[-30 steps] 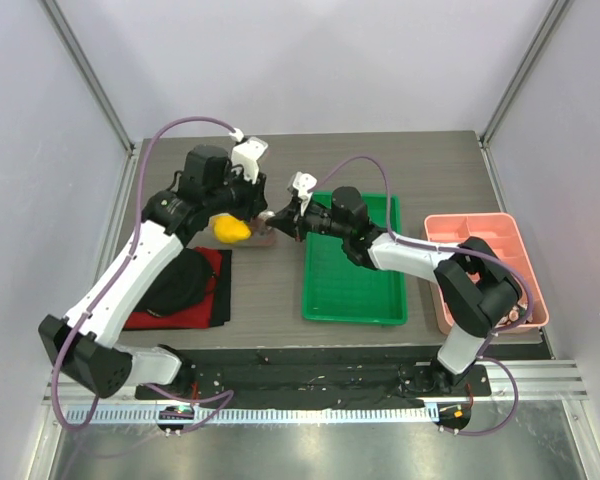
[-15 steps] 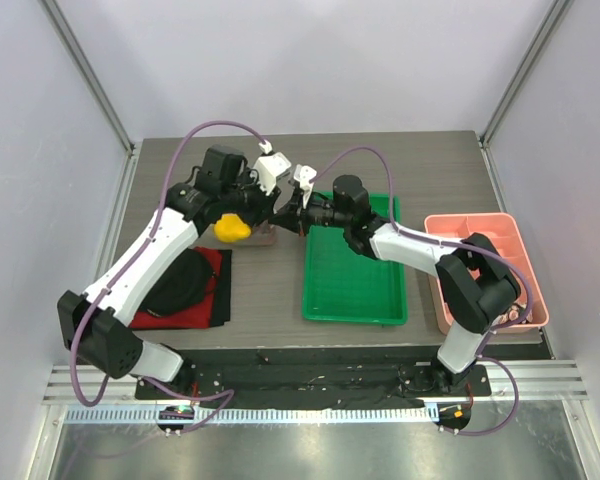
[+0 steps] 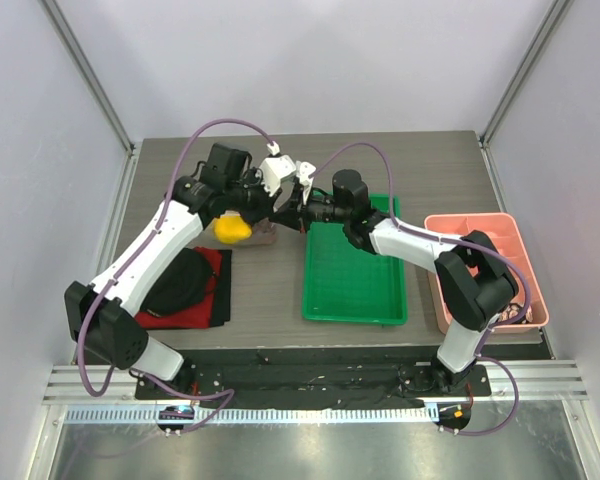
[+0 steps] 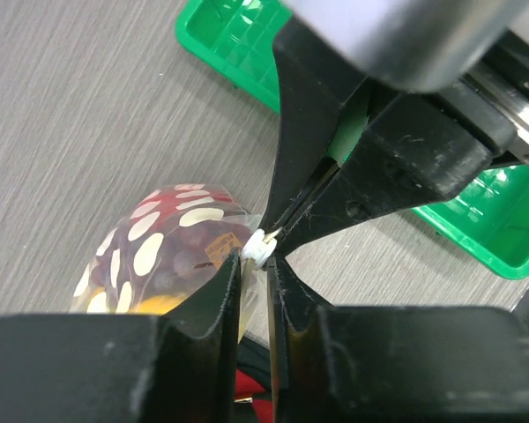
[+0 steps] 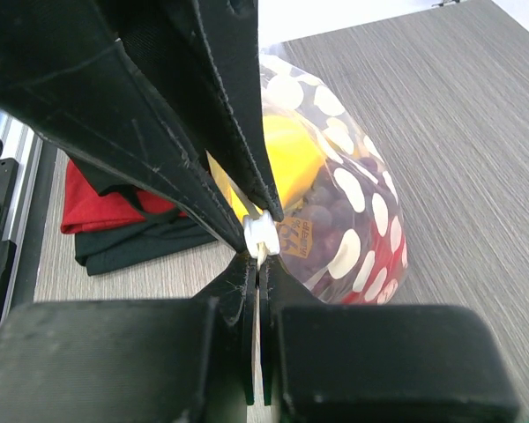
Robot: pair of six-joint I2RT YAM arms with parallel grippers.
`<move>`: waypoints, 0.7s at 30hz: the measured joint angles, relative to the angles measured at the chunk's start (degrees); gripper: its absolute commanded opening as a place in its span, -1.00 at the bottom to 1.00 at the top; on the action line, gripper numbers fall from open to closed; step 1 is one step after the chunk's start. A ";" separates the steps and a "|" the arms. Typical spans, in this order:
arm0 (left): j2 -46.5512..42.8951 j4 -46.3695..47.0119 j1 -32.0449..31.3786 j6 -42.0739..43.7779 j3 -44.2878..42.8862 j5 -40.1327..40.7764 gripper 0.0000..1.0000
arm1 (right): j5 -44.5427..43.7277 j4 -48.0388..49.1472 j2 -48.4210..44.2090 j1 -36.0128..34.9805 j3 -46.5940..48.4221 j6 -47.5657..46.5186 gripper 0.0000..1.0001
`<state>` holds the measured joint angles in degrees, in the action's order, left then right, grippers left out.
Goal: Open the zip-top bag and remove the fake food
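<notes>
Tips of right pincer (image 5: pixel 257 264) together, clamped on bag (image 4: pixel 172 256) at zip edge, by white tab (image 4: pixel 257 248). Tips of left pincer (image 4: pixel 256 275) close on each side of same edge; squeezing or not, cannot tell. Bag long way up-down: zip edge up at both pincers, fat end below them toward table (image 4: pixel 70 106). Food (image 5: pixel 286 163) inside bag: yellow, grapes, red.

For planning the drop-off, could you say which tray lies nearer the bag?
The green tray, just right of the bag; the pink tray sits beyond it, farther right.

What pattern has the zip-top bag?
The zip-top bag is clear with white dots; right wrist view.
</notes>
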<state>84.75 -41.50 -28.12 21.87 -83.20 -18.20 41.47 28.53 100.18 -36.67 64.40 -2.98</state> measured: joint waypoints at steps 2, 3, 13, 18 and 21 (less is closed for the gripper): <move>0.50 -0.55 0.00 0.07 -0.48 -0.42 -0.81 | 0.02 -0.44 0.00 0.09 0.00 -0.17 -0.98; 0.87 -0.83 0.02 0.04 -0.85 -0.59 -0.82 | 0.00 -0.55 0.00 0.15 0.00 -0.20 -0.97; 0.33 1.46 0.00 -0.68 0.31 2.99 -1.00 | -5.44 1.95 0.00 0.59 -1.01 2.89 -0.98; -4.28 3.89 -0.26 -2.08 5.77 7.26 -1.00 | -8.11 6.38 0.00 1.25 -3.34 6.95 -0.98; -7.41 4.68 -0.26 -2.97 9.16 9.75 -1.00 | -9.53 8.35 0.00 2.40 -4.50 9.09 -0.98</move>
<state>77.34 -36.82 -28.38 18.90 -74.04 -8.45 31.94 36.88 100.18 -34.26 59.90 6.11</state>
